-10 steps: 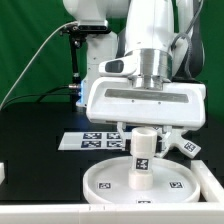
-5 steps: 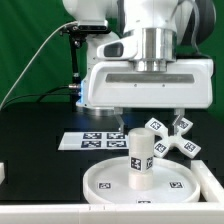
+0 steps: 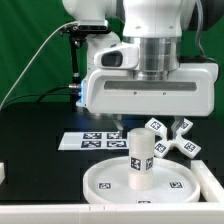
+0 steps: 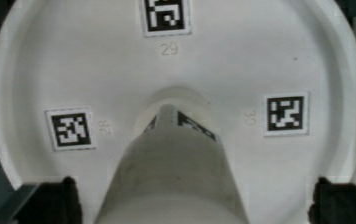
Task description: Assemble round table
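Exterior view: the marker board (image 3: 95, 141) is lying left of the middle. The round disc (image 3: 100, 181) is sitting at the bottom middle, with the short leg (image 3: 140, 158) standing up on it. The gripper (image 3: 150, 118) is hanging above the leg, wide open, holding nothing. The cross foot (image 3: 168, 138) is lying at the right
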Motion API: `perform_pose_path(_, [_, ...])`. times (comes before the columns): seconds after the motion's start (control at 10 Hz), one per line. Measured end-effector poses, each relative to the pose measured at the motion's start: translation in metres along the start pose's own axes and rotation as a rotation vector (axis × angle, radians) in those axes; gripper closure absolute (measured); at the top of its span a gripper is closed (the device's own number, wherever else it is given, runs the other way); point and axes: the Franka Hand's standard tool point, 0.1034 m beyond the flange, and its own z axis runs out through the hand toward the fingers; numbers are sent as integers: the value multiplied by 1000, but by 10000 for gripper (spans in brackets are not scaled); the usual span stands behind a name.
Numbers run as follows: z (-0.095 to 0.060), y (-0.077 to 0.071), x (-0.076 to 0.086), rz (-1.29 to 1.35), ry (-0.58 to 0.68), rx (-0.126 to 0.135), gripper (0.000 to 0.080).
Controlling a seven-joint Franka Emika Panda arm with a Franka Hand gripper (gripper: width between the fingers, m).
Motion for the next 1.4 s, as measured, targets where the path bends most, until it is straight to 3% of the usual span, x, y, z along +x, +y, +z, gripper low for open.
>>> perform_pose_path(0.4, [4, 3, 1, 16, 20, -4, 150])
perform_pose_path(0.5, [5, 3, 1, 41, 20, -4, 239])
perform_pose_path(0.6, [5, 3, 1, 101, 19, 1, 391])
perform_pose_path(1.0, [6, 2, 2, 415, 25, 4, 396])
perform_pose_path(1.4, [6, 3, 3, 937, 69, 18, 396])
